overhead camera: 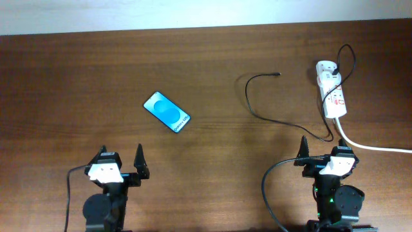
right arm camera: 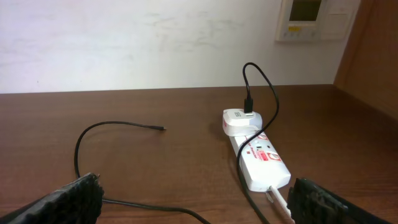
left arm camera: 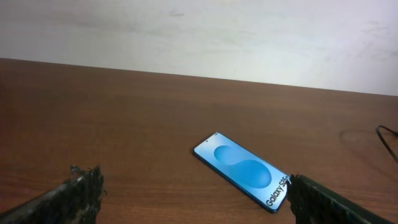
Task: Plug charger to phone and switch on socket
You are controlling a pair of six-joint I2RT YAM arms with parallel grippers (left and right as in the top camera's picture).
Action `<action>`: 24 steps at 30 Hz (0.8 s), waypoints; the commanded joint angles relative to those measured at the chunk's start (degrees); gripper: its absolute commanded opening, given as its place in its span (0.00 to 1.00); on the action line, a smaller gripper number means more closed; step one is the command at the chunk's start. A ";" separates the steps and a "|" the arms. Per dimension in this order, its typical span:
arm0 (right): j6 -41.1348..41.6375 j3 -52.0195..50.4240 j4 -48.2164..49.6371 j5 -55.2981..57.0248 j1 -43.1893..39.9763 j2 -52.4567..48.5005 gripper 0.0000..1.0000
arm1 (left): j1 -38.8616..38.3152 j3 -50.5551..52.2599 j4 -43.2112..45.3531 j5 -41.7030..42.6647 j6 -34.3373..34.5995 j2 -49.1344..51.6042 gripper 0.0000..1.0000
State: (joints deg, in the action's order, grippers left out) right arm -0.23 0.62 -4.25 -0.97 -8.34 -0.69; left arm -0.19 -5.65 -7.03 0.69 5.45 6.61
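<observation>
Wooden table (overhead camera: 212,58), nothing yet in hand. The left gripper (overhead camera: 120,154) sits on the near side of the phone (overhead camera: 167,111), and the right gripper (overhead camera: 320,153) is well off to the phone's right. Both have fingers spread wide and empty. The socket (overhead camera: 333,90) lies far right of the phone, nearer the wall. The phone lies flat, screen up. The charger (overhead camera: 248,96) curls between phone and socket, with its plug tip (overhead camera: 277,75) loose and well apart from the phone. The plugging step looks not yet begun. The next move calls for pinching the cable just behind the tip.

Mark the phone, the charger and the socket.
phone (overhead camera: 167,111), overhead view, middle of the blue screen
charger (right arm camera: 161,128), right wrist view, its free plug tip
socket (right arm camera: 264,163), right wrist view, top of the white strip
</observation>
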 commanded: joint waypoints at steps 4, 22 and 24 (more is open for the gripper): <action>-0.20 -0.31 -0.26 -0.31 0.02 0.28 0.99 | 0.35 -8.70 0.00 0.68 1.01 8.41 0.99; -0.20 -0.31 -0.26 -0.31 0.02 0.28 0.99 | 0.35 -42.93 -16.13 25.05 5.66 50.95 0.99; -0.20 -0.31 -0.26 -0.31 0.02 0.28 0.98 | 0.35 -45.27 -17.68 24.98 5.92 54.38 0.99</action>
State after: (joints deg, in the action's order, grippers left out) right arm -0.23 0.62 -4.25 -0.97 -8.34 -0.69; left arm -0.12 -47.18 -23.35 23.59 8.71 57.01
